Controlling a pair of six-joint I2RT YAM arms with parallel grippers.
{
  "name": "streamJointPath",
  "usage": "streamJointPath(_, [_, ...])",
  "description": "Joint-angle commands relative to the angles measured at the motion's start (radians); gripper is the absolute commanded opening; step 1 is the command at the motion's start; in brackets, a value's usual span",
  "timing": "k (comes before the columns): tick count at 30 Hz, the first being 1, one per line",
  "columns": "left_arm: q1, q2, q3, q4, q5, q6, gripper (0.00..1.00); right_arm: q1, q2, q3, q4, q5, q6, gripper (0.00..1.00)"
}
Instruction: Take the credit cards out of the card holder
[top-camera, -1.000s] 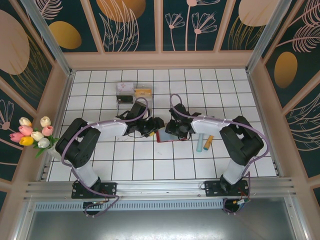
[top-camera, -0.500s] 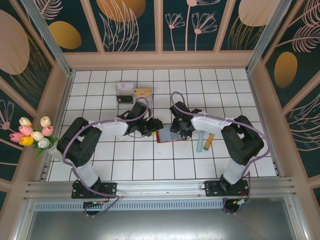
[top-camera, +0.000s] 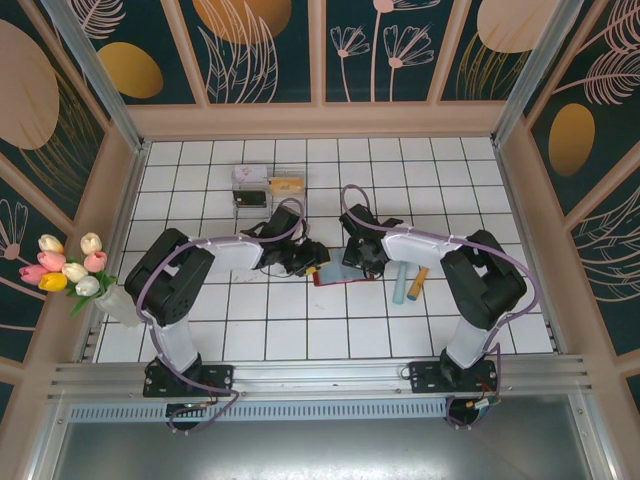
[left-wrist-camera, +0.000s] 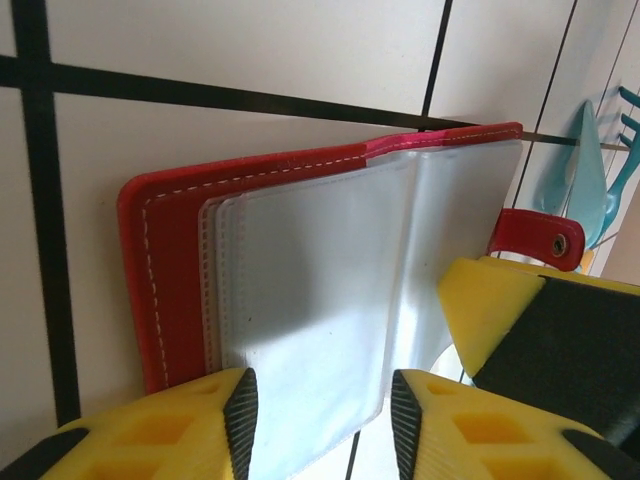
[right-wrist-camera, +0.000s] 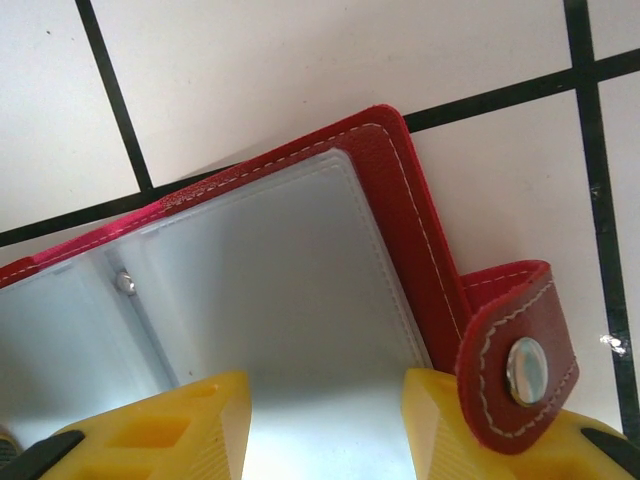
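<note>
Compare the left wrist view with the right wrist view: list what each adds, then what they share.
Left wrist: the card holder's stitched left half, the left gripper open over its clear sleeves, a yellow finger of the right gripper beside the strap, and a teal object beyond.
Right wrist: the holder's right corner, a small metal stud at the spine, and the right gripper open over the sleeve.
Both: the open red holder, its snap strap, and the white tiled table.
</note>
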Motion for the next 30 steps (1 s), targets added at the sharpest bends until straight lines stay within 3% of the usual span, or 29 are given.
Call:
streamJointPath(1, [-0.008,0.015,0.028,-0.049,-0.017,0.011,0.47,0.001,0.036,-0.029,0.005,-0.022,-0.001,0.47])
streamJointPath(14, [-0.008,-0.003,0.030,-0.126,-0.082,0.051,0.51,0.001,0.049,-0.041,0.010,-0.029,-0.005,0.46])
streamJointPath(23, [-0.009,-0.050,0.026,-0.135,-0.091,0.076,0.46,0.001,0.057,-0.044,0.020,-0.033,-0.005,0.46])
streamJointPath(30, [-0.010,-0.019,0.009,-0.082,-0.037,0.061,0.40,0.001,0.059,-0.048,0.026,-0.033,-0.006,0.46])
